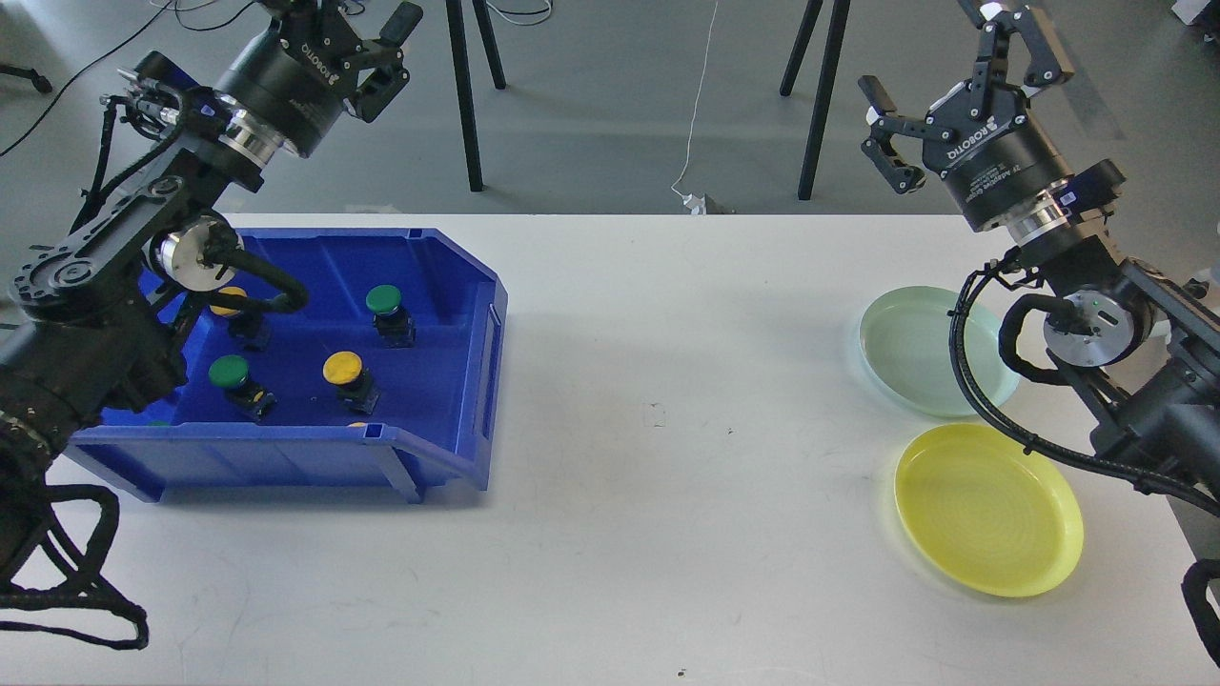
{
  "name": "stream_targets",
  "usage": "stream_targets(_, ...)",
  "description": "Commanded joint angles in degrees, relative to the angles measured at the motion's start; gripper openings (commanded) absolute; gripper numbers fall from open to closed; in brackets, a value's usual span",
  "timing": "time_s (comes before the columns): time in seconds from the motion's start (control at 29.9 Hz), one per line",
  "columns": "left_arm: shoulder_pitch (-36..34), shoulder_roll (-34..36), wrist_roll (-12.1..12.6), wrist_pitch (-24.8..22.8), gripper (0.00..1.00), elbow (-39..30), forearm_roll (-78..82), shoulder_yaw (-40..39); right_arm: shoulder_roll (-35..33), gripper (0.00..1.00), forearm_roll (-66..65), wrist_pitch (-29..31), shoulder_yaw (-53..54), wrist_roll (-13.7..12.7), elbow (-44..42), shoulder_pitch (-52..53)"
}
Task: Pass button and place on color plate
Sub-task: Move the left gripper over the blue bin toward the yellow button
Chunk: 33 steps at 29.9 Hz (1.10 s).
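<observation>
Head view: a blue bin (pixel 457 381) sits at the left of the white table (pixel 667 534), its low front wall facing the robot. Inside the bin stand push buttons: a green button (pixel 383 300) toward the back, a yellow button (pixel 343 367) near the middle, a second green button (pixel 229 372) left of it, and another yellow one (pixel 227 302) partly hidden by the left arm. Far right of the bin lie a pale green plate (pixel 905 348) and, nearer the robot, a yellow plate (pixel 986 510); both sit close to the table's right edge. Bare table stretches between bin and plates. The left gripper (pixel 376 57) hangs above the bin's back edge, fingers spread, holding nothing. The right gripper (pixel 953 100) hangs above the pale plate's far side, fingers spread, empty.
</observation>
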Motion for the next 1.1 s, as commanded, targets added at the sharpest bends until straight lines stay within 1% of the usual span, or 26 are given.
stream_targets(0.0, 0.11, 0.06, 0.00, 0.01, 1.00, 0.25, -2.21, -0.06, 0.68, 0.99, 0.32, 0.00, 1.23, 0.00, -1.31, -0.16)
stream_targets(0.13, 0.11, 0.32, 0.00, 0.01, 1.00, 0.34, -3.27, -0.15, 0.86, 0.99, 0.32, 0.00, 1.33, 0.00, -1.31, -0.16)
stream_targets(0.23, 0.46, -1.52, 0.00, 0.01, 1.00, 1.66, -8.70, -0.24, 0.86, 0.99, 0.32, 0.00, 1.33, 0.00, -1.40, -0.25)
stream_targets(0.27, 1.25, -1.53, 0.00, 0.01, 1.00, -1.39, -9.68, -0.67, 0.86, 0.99, 0.32, 0.00, 1.33, 0.00, -1.40, -0.25)
stream_targets(0.3, 2.65, -1.18, 0.00, 0.01, 1.00, -5.94, -9.86, -1.46, 0.86, 0.99, 0.32, 0.00, 1.33, 0.00, -1.40, -0.25)
stream_targets(0.37, 7.21, 0.22, 0.00, 0.01, 1.00, -15.96, -9.25, -6.45, 0.95, 0.99, 0.32, 0.00, 1.33, 0.00, -1.31, -0.25)
stream_targets(0.43, 9.59, 1.46, 0.00, 0.01, 1.00, -22.39, -7.42, -9.80, 0.95, 0.99, 0.32, 0.00, 1.41, 0.09, -1.31, -0.42)
stream_targets(0.47, 9.78, 2.42, 0.00, 0.01, 1.00, -25.29, -6.27, -10.08, 1.04, 0.99, 0.41, 0.00, 1.50, 0.09, -1.31, -0.86)
stream_targets(0.53, 10.13, 6.54, 0.00, 0.01, 1.00, -29.87, -4.07, -9.47, 1.04, 0.99, 0.41, 0.00, 1.68, 0.09, -1.31, -1.74)
stream_targets(0.6, 9.96, 11.98, 0.00, 0.01, 1.00, -32.52, -0.22, -5.53, 1.04, 0.99, 0.41, 0.00, 1.85, 0.09, -1.31, -1.92)
stream_targets(0.7, 8.03, 22.25, 0.00, 0.01, 1.00, -36.12, 10.49, 1.67, 0.95, 0.99, 0.41, 0.00, 1.94, 0.09, -1.31, -2.00)
stream_targets(0.77, 5.31, 29.72, 0.00, 0.01, 1.00, -38.93, 19.70, 6.76, 0.95, 0.99, 0.41, 0.00, 2.03, 0.18, -1.40, -2.09)
stream_targets(0.84, 1.45, 35.63, 0.00, 0.01, 1.00, -40.70, 27.98, 13.79, 0.95, 0.99, 0.41, 0.00, 2.12, 0.18, -1.49, -2.27)
stream_targets(0.94, -5.84, 40.39, 0.00, 0.01, 1.00, -40.97, 39.67, 25.74, 0.95, 0.99, 0.41, 0.00, 2.20, 0.18, -2.01, -3.32)
stream_targets(1.0, -9.97, 41.01, 0.00, 0.76, 1.00, -40.88, 47.40, 32.86, 1.04, 0.99, 0.41, 0.00, 2.12, 0.27, -2.36, -3.50)
stream_targets(1.07, -12.62, 40.75, 0.00, 1.73, 0.99, -40.53, 53.56, 38.93, 1.04, 0.99, 0.41, 0.00, 2.12, 0.27, -2.45, -3.67)
